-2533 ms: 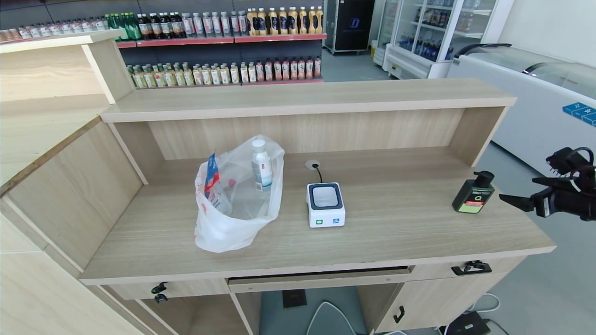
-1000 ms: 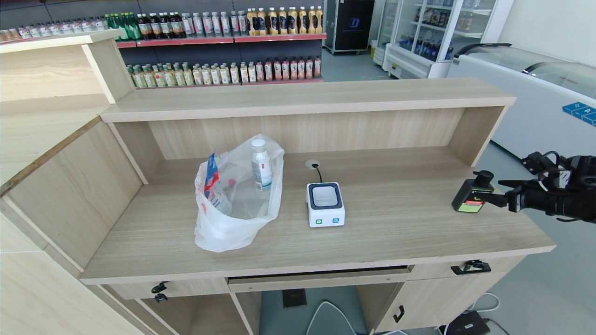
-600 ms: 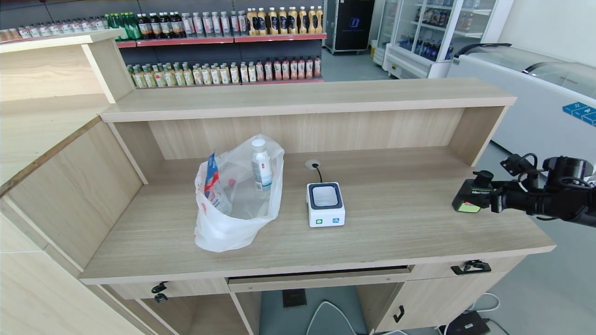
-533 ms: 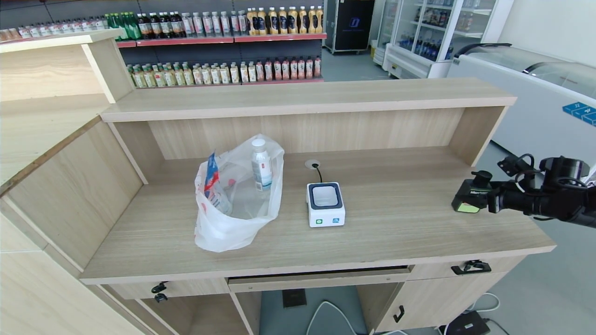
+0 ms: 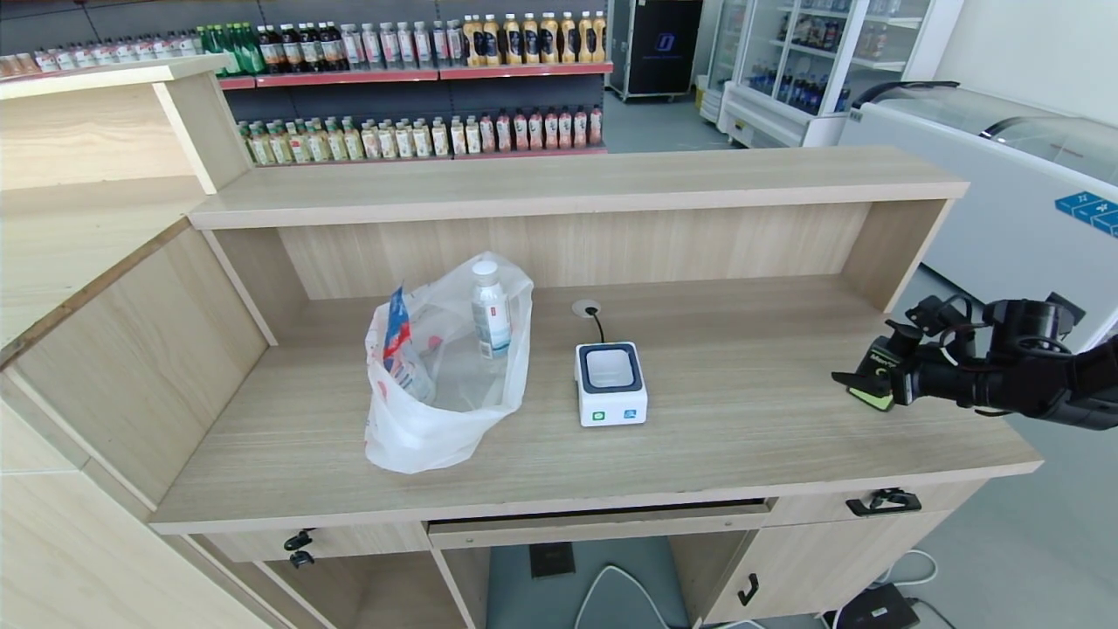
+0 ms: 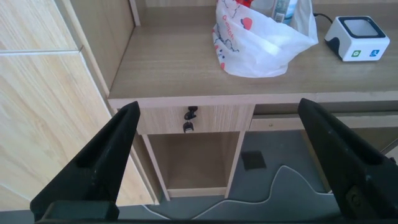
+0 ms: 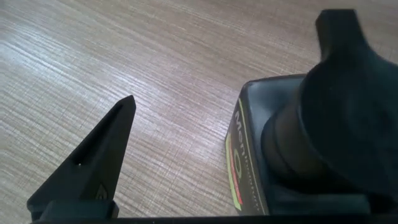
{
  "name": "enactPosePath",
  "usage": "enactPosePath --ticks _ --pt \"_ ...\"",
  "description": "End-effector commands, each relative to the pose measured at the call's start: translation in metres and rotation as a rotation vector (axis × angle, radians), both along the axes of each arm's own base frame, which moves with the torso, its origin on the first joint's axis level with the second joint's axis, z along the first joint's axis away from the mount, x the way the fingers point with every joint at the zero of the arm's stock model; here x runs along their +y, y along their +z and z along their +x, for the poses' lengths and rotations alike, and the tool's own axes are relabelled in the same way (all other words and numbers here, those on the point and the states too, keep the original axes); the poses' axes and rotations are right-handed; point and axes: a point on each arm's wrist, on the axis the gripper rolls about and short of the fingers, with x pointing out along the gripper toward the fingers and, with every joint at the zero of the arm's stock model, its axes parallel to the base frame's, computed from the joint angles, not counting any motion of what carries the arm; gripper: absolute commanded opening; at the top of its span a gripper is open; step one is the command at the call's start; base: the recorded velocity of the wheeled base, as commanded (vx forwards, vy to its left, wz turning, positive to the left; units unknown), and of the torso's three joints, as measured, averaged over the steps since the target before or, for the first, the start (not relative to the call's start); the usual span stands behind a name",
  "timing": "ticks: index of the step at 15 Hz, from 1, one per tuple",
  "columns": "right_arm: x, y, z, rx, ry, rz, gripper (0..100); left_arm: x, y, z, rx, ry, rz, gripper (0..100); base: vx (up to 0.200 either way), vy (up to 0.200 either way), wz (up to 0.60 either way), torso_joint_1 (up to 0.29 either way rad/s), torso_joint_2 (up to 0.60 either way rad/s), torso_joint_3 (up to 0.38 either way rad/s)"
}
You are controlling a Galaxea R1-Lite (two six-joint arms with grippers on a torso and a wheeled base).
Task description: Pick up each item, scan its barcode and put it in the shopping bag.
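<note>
Right gripper (image 5: 860, 383) gapes around the dark pump bottle (image 5: 880, 365) at the counter's (image 5: 742, 419) 3 o'clock; likely rigid, smooth, light, so clamp its mid-body

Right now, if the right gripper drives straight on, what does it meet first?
The dark bottle, already inside the right gripper; beyond it bare counter, then probably the scanner, depth unclear.

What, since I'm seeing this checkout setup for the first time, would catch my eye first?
The right gripper, open, straddles a dark pump bottle at the right end of the counter, not yet shut on it. Left of the white scanner at mid-counter stands the translucent shopping bag, with a white bottle upright inside.
</note>
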Motion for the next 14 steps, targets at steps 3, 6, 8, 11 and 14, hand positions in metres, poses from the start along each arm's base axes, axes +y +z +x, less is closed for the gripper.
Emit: enactPosePath --ticks 3,6,8,11,14 --pt "0.001 -0.004 -0.001 0.005 0.004 -0.005 100 0.0 0.0 0.0 -0.001 0.001 0.0 100 0.0 0.0 0.0 0.0 0.0 0.0" --pt "0.0 -0.007 0.0 0.007 0.004 -0.005 0 0.0 0.0 0.0 -0.001 0.001 0.0 100 0.0 0.0 0.0 0.0 0.0 0.0" --pt "0.0 -0.007 0.0 0.006 0.004 -0.007 0 0.0 0.0 0.0 -0.001 0.001 0.0 100 0.0 0.0 0.0 0.0 0.0 0.0" --pt "-0.001 -0.004 0.0 -0.017 0.01 -0.044 0 0.0 0.0 0.0 -0.001 0.001 0.0 100 0.0 0.0 0.0 0.0 0.0 0.0" --pt "0.0 0.03 -0.007 -0.123 0.022 -0.138 0 0.0 0.0 0.0 -0.001 0.001 0.0 100 0.0 0.0 0.0 0.0 0.0 0.0"
